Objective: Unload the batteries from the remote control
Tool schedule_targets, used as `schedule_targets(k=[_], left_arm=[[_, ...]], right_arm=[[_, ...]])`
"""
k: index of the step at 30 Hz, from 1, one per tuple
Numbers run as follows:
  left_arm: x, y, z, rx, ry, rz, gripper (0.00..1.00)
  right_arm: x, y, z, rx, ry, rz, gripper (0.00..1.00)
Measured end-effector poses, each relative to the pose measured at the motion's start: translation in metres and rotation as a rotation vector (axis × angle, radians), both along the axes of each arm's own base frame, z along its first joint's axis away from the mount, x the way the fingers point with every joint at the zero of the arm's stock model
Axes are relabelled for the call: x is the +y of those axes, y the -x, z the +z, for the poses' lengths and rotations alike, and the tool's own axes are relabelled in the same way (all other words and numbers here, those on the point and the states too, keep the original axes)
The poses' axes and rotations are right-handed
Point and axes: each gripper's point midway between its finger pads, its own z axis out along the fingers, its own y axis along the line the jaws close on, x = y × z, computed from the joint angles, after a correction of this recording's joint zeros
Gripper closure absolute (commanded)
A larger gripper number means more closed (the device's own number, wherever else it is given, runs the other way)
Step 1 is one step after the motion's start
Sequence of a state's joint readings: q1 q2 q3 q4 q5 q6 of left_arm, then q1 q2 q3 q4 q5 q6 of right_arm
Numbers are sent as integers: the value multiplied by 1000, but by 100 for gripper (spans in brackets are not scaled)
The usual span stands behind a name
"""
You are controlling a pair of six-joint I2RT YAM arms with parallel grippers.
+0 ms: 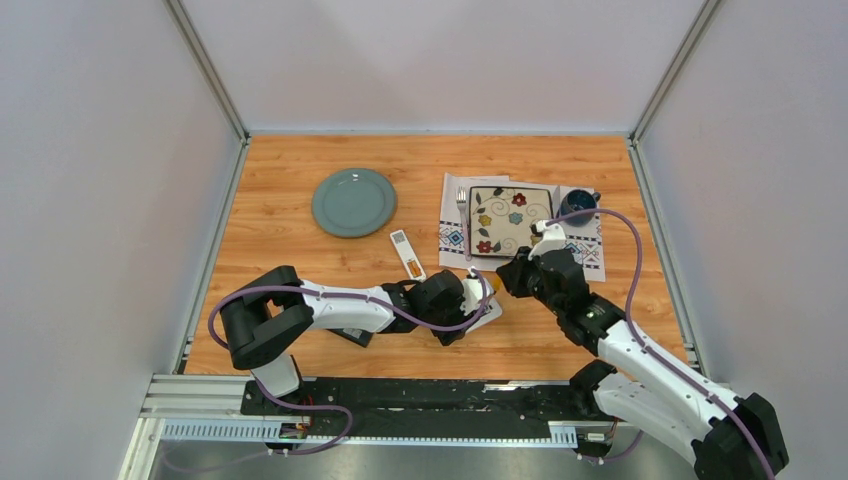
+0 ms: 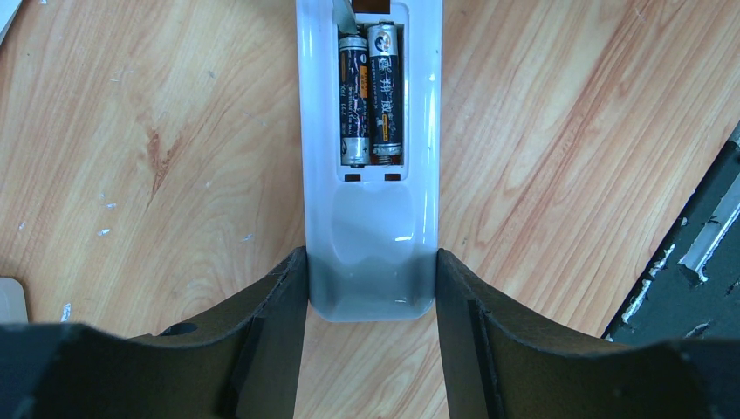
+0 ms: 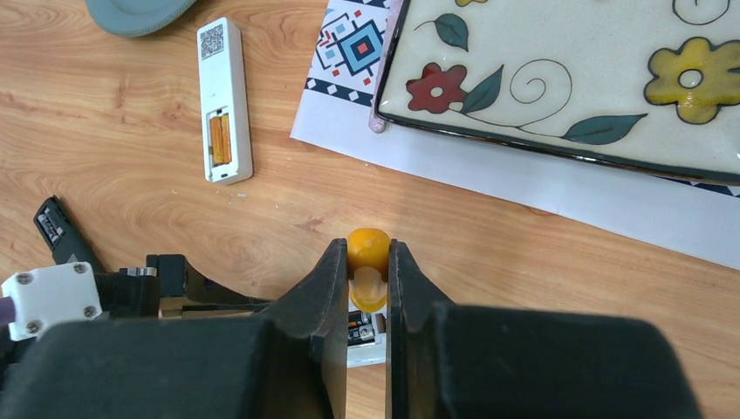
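Note:
My left gripper is shut on the near end of a white remote that lies back-up on the wood, also seen in the top view. Its battery bay is open and holds two batteries side by side, dark with silver ends. A metal blade tip reaches the bay's far end by the left cell. My right gripper is shut on the orange-handled screwdriver, held just above that bay. A second white remote lies apart with gold-orange batteries in its open bay.
A teal round plate sits at the back left. A floral square plate, a fork and a dark blue cup rest on a patterned placemat. A black object lies by the left arm.

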State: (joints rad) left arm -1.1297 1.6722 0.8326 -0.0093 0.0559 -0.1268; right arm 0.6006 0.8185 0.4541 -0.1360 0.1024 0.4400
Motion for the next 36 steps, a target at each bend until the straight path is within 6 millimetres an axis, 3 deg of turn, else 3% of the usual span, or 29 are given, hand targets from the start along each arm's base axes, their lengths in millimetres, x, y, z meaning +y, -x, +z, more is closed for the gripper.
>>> schedule_targets(k=[14,25,33,36], left_arm=[[0,0,0,2,0,-1,67],[0,0,0,3,0,-1,68],[0,0,0,3,-1,-1,81],[0,0,0,3,-1,-1,93]], right_arm=[[5,-5,-5,-8,46,37,100],[28,-3,-7,-40,145,142,100],[27,-5,-7,-30,112,113,100],[23,-7,-7,-13,64,91,100]])
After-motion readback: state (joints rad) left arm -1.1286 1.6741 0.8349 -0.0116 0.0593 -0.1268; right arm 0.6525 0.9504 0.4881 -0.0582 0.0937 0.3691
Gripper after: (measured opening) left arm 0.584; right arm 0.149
